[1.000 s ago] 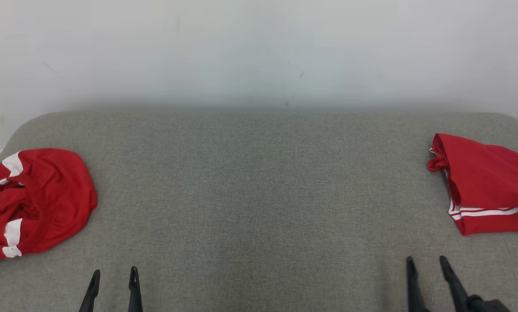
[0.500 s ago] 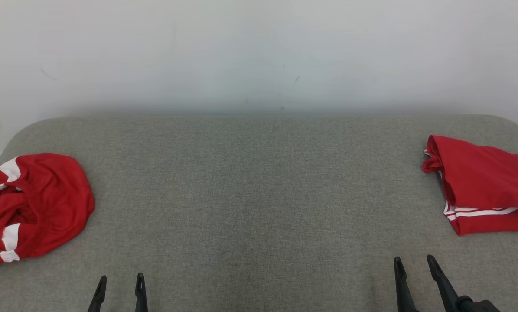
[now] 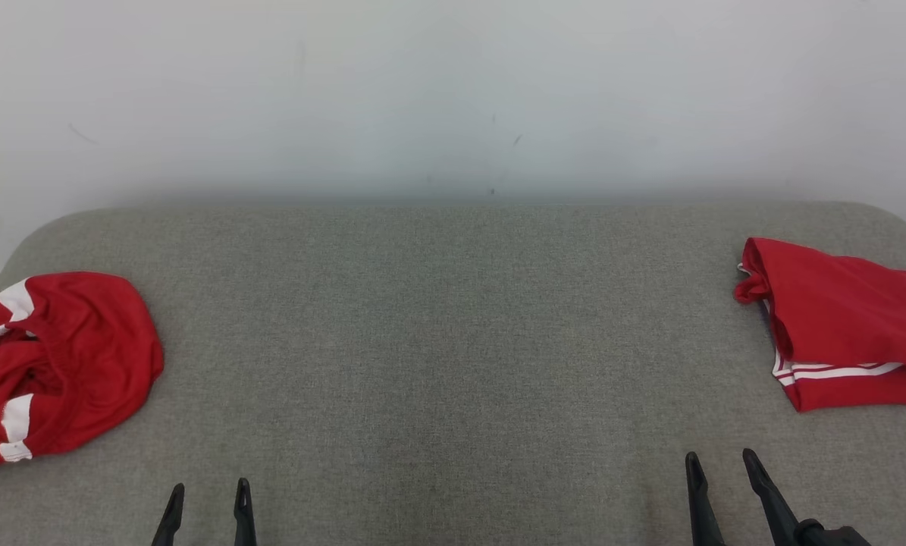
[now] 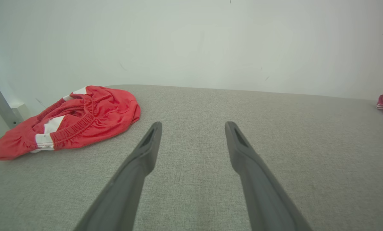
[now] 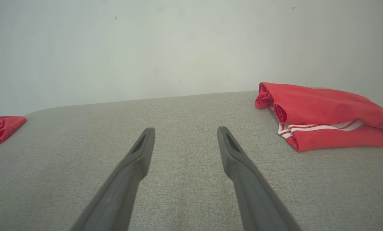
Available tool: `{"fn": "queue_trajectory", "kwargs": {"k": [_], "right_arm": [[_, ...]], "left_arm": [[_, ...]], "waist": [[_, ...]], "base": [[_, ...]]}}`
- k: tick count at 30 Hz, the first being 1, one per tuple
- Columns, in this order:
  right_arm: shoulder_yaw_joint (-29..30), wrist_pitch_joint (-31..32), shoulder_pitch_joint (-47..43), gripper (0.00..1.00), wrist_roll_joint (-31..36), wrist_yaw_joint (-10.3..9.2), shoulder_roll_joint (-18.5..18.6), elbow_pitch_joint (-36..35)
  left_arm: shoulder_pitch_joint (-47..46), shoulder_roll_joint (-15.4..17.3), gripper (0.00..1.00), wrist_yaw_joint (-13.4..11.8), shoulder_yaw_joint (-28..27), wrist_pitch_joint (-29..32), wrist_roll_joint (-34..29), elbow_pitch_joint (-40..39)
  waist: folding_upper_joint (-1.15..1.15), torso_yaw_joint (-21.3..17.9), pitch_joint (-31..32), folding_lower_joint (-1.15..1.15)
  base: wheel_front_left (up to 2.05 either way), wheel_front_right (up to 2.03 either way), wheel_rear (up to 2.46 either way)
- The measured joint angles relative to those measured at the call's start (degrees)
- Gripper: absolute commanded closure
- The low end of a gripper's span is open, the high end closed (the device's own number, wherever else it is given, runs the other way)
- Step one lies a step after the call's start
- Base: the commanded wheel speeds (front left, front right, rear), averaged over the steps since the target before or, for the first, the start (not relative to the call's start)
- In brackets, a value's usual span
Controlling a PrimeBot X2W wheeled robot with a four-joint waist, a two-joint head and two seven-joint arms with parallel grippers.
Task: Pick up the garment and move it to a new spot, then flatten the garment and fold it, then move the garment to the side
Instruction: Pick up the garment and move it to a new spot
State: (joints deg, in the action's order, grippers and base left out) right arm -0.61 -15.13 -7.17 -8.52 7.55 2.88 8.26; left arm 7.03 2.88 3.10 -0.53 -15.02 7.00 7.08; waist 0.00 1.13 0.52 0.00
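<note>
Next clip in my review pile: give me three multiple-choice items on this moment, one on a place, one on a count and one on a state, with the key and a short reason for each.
1. Where does the crumpled red garment lie on the grey padded surface?
A. at the robot's left edge
B. in the middle
C. at the far edge by the wall

2. How many red garments lie on the surface?
A. one
B. two
C. three

3. How do the left end effector and the right end effector stand?
A. both open, holding nothing
B. both shut on cloth
C. one open, one shut

Key:
1 A: it lies at the left edge of the head view.
2 B: the crumpled one lies at the left and a folded garment with white stripes at the right.
3 A: in each wrist view the fingers stand apart over bare fabric.
</note>
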Motion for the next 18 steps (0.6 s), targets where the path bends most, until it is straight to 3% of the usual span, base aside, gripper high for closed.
{"fn": "queue_trajectory", "kwargs": {"k": [18], "right_arm": [[0.2,0.0,-0.1,0.0,-0.2,0.0,0.0,0.1]], "left_arm": [[0.0,0.0,0.0,0.3,-0.3,0.0,0.0,0.0]], "waist": [[0.0,0.0,-0.1,0.0]], "base": [[0.0,0.0,0.0]]}}
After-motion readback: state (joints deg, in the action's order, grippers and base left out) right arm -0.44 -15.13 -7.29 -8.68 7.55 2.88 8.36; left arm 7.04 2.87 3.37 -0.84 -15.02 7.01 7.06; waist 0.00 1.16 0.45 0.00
